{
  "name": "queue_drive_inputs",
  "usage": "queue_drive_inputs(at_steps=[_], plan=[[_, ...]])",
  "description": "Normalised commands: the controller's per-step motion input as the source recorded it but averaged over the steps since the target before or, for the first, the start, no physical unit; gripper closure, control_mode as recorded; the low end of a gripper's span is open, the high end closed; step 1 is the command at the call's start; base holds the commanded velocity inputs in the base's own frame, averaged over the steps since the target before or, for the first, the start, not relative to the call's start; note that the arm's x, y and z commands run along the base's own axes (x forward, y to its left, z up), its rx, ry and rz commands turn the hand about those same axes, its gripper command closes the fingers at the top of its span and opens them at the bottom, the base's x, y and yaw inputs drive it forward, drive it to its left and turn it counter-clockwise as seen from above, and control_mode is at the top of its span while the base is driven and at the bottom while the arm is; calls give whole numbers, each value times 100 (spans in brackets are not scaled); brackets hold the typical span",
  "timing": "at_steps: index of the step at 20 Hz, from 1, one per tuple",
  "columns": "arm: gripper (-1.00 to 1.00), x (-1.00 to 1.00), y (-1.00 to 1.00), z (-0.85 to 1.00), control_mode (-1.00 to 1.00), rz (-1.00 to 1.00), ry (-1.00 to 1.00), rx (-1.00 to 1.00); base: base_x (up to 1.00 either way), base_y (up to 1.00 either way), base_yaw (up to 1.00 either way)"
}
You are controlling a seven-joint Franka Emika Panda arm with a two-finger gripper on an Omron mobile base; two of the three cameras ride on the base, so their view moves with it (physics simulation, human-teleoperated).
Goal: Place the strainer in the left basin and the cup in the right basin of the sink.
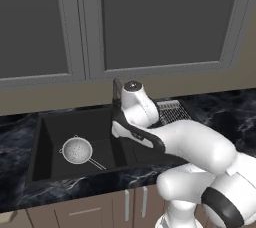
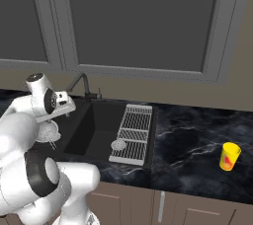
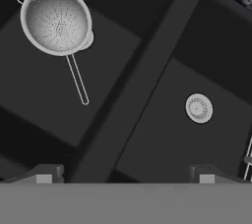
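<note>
The silvery mesh strainer (image 1: 76,150) (image 3: 55,19) lies upright on the floor of the left basin (image 1: 55,129) (image 3: 39,100) of the black sink, its wire handle pointing toward the divider. The yellow cup (image 2: 230,156) stands on the black marbled counter far right of the sink. My gripper (image 3: 125,176) hangs open and empty above the divider between the two basins, clear of the strainer. The right basin (image 2: 99,130) (image 3: 172,139) holds nothing but its silver drain (image 3: 199,108).
A wire drying rack (image 2: 133,132) (image 1: 172,112) spans the right side of the sink. The dark curved faucet (image 2: 81,83) rises behind the divider. Grey wall cabinets hang above. The counter (image 2: 188,140) stretches between the rack and the cup.
</note>
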Motion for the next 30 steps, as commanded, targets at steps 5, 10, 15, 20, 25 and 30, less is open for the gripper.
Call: queue_drive_inputs(at_steps=[5, 10, 15, 20, 25, 30], plan=[[-100, -29, -51, 45, -100, -9, 0, 8, 0, 0, 0], [-100, -33, -51, 18, -100, -6, -3, 3, 0, 0, 0], [-100, -28, -56, 3, -100, -3, -7, 0, 0, 0, 0], [-100, -7, -51, 15, -100, -3, -5, 0, 0, 0, 0], [-100, -3, -43, 47, -100, -5, 0, 0, 0, 0, 0], [-100, -12, -43, 46, -100, -5, 0, 1, 0, 0, 0]])
